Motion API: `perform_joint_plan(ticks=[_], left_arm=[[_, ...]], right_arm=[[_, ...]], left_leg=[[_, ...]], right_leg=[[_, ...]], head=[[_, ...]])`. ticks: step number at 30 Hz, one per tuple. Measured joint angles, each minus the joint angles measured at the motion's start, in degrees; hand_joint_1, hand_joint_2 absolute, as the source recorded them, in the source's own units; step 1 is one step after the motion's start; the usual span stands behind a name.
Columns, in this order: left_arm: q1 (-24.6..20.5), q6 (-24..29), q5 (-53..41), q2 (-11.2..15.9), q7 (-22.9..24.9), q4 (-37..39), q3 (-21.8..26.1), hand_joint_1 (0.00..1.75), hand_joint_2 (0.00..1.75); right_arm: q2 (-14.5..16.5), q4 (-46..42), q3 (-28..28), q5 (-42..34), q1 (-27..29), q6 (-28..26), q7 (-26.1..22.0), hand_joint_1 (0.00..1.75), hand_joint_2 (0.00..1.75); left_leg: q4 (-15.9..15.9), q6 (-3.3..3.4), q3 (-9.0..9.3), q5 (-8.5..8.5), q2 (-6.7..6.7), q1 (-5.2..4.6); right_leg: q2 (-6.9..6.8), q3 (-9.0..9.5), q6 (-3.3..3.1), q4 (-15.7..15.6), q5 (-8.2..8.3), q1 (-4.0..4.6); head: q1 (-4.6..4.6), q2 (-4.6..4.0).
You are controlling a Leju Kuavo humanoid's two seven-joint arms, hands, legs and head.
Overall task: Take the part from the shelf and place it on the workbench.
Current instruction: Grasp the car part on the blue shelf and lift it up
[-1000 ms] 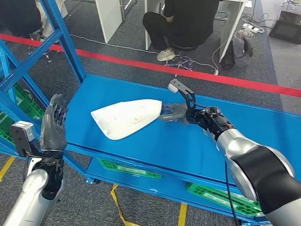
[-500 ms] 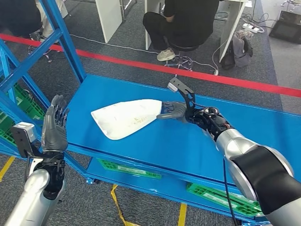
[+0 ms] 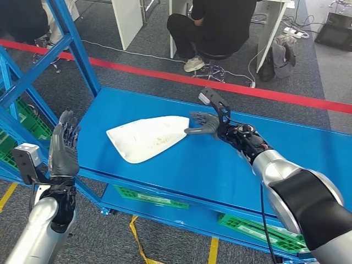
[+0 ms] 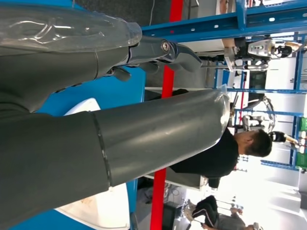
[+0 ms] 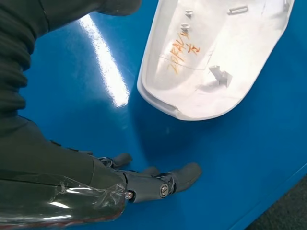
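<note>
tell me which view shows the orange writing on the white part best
The right wrist view: the white part lies close to the camera, hollow side up, and its orange writing is sharp. In the head view the writing is a faint smudge. The left wrist view catches plain white bits of the part.

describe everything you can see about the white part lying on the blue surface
The white part is a shallow, curved shell, seemingly moulded plastic, broad at one end and tapering to a rounded point at the other. It lies hollow side up on the blue workbench. The right wrist view shows a raised rim, small moulded clips and ribs inside, and orange handwriting. The right hand is open beside its narrower end, apparently not touching it. The left hand is raised well away from it.
</note>
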Motion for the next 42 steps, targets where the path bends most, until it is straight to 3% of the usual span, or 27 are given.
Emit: perform_joint_plan(ticks=[33,38,42], left_arm=[[-0.70,-0.44,0.69,0.01,-1.21,1.20,-0.76,0.00,0.00],[-0.77,-0.43,0.72,0.07,-1.22,1.20,-0.77,0.00,0.00],[-0.81,-0.32,0.69,0.13,-1.31,1.20,-0.76,0.00,0.00]], right_arm=[[0.00,0.43,0.51,0.01,-0.09,1.21,0.38,0.00,1.75],[0.00,0.46,0.55,0.02,-0.09,1.34,0.49,0.00,1.75],[0.02,0.42,0.60,0.02,-0.18,1.38,0.60,0.00,1.75]], left_leg=[[0.14,0.04,-0.03,-0.05,0.00,-0.16],[0.38,0.30,-0.15,-0.24,-0.01,-0.27],[0.26,0.78,-0.13,-0.32,-0.15,-0.20]], right_leg=[[-0.01,0.02,0.05,-0.04,0.03,-0.06],[-0.03,0.05,0.20,-0.04,0.01,-0.20],[-0.18,0.14,0.69,-0.18,-0.10,-0.22]], head=[[0.00,0.00],[-0.05,-0.01],[-0.08,0.00]])
